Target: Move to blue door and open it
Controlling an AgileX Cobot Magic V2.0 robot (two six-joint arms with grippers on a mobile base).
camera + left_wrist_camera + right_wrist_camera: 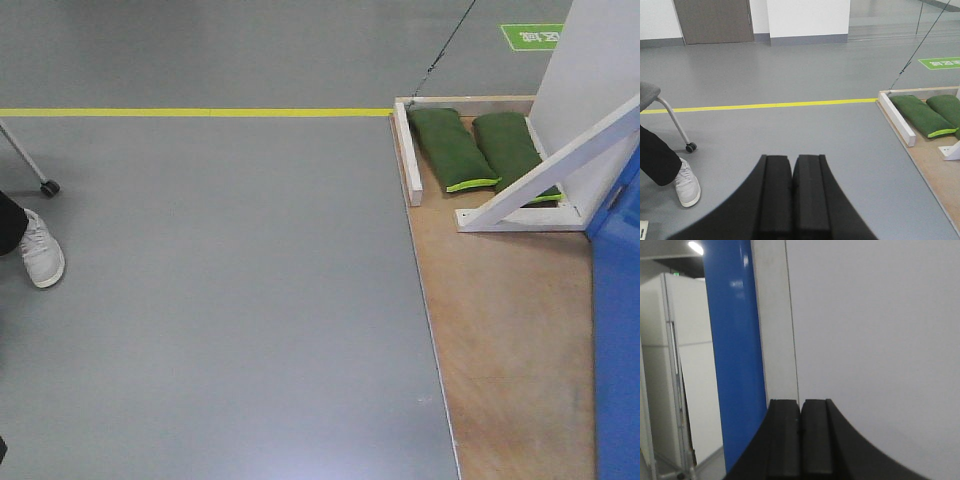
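Closest to each wrist camera, black left gripper and black right gripper, pads pressed flat together on both, nothing between. Just past the right one, tall glossy bright-blue door, upright beside a pale grey wall panel. In the front view, blue door along the right edge, on a pale plywood floor board. Farther back on that board, slanted white wooden brace and two green sandbags side by side. At far left, white sneaker; beyond, yellow floor line.
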